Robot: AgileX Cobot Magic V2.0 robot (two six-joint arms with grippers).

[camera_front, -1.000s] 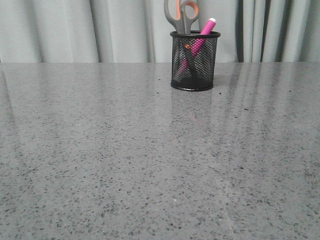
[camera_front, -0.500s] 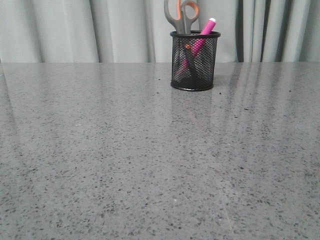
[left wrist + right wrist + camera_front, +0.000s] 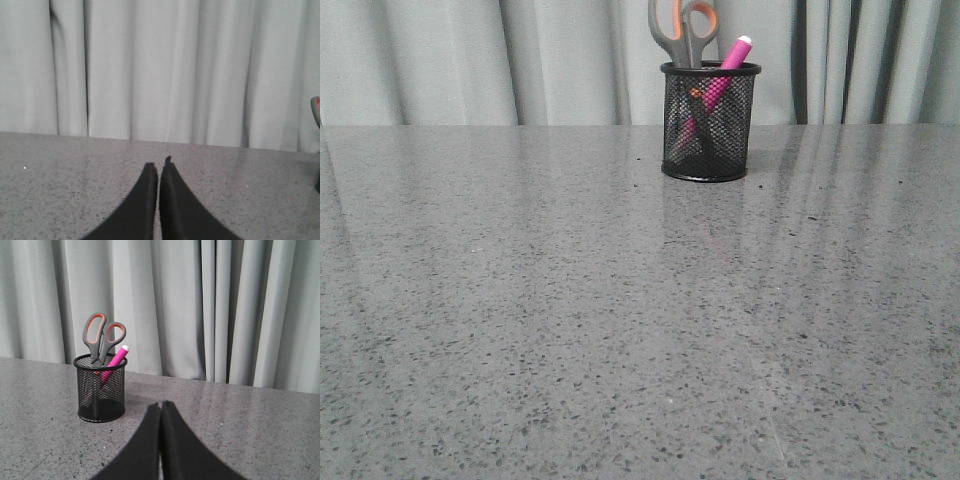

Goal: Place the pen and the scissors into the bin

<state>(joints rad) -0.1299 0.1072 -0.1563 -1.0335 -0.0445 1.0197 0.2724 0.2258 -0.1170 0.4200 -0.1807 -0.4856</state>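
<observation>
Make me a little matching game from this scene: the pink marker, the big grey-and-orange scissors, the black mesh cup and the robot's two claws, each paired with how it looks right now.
Things:
1. magenta-pink marker pen
2. grey-handled scissors with orange lining
3. black wire-mesh cup
4. left gripper and right gripper

States:
A. stands upright on the speckled grey table
B. shut, holding nothing
C. leans in the cup, white tip uppermost
D. handles poke above the rim, blades down inside

Pairs: 1-C, 2-D, 3-A, 4-B
</observation>
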